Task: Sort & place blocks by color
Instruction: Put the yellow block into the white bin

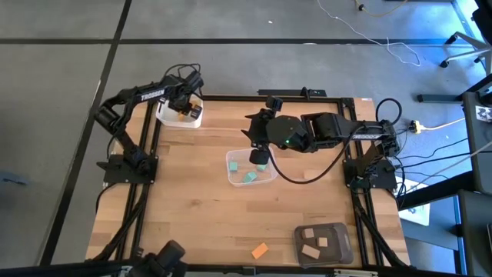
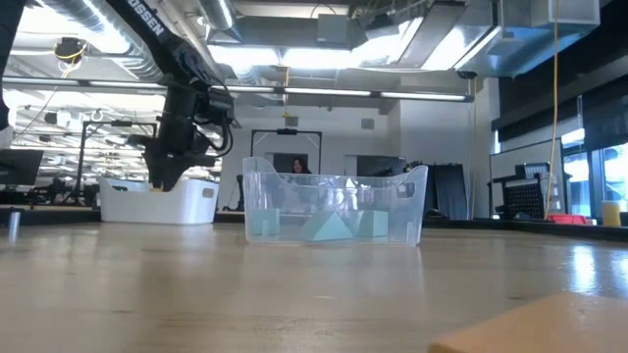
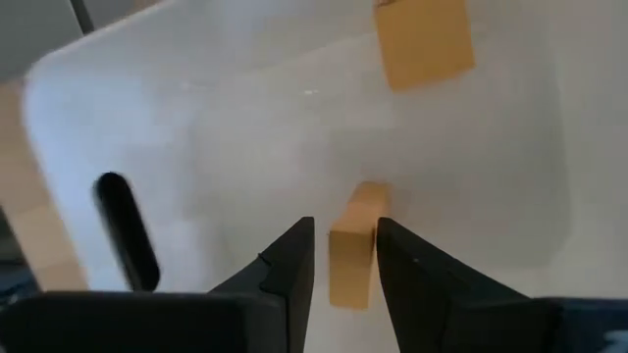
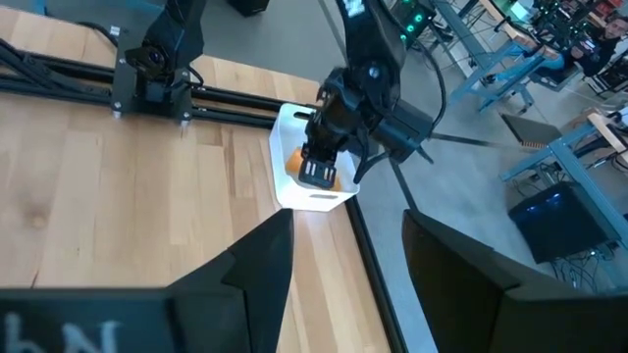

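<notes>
Orange rectangular block (image 3: 353, 245) sits between the opening left gripper (image 3: 345, 257) fingers, inside the white plastic tub (image 3: 245, 127) beside another orange block (image 3: 424, 41). We judge this the drop-off; release is under way. Right gripper (image 4: 345, 245) hangs spread, empty, above the clear tub (image 1: 232, 161).

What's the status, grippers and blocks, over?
Left gripper over white tub, orange block between its fingers. Right gripper open above clear tub of teal blocks. One orange block loose on table.

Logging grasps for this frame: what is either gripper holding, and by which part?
Left gripper has let go of an orange block, fingers opening around it, above the white tub. Right gripper: nothing.
</notes>
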`<state>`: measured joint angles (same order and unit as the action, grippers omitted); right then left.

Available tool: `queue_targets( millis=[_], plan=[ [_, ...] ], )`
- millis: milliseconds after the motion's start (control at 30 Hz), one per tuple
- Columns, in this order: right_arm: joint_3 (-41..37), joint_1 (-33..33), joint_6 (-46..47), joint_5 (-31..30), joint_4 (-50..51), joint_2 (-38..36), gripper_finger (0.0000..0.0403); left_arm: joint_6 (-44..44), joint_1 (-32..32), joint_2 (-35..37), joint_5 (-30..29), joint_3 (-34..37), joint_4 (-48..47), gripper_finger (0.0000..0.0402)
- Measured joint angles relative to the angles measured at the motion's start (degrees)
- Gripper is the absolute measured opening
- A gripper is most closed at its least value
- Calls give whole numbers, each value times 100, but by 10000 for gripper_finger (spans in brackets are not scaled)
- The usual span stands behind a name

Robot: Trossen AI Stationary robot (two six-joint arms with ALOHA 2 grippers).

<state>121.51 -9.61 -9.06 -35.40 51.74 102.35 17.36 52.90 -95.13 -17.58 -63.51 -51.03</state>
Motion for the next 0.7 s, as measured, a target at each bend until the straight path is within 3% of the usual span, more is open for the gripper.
queue_targets(
  millis=[233,433,500,633,700],
  plan=[
    [-2,0,-1,2,164,2,193,-8,-51,838,-233,0,-82,104],
    [138,-85,-2,180,1150,-6,193,-10,-419,2087,357,-4,-257,104],
    [257,-134,0,524,1517,-16,193,-10,-631,2524,584,-4,-288,104],
    [310,-252,183,1907,1966,-31,193,-8,-1151,3384,987,-4,-360,104],
    [309,-334,471,2303,2206,-24,193,-8,-1454,3747,1284,-4,-361,105]
  ],
)
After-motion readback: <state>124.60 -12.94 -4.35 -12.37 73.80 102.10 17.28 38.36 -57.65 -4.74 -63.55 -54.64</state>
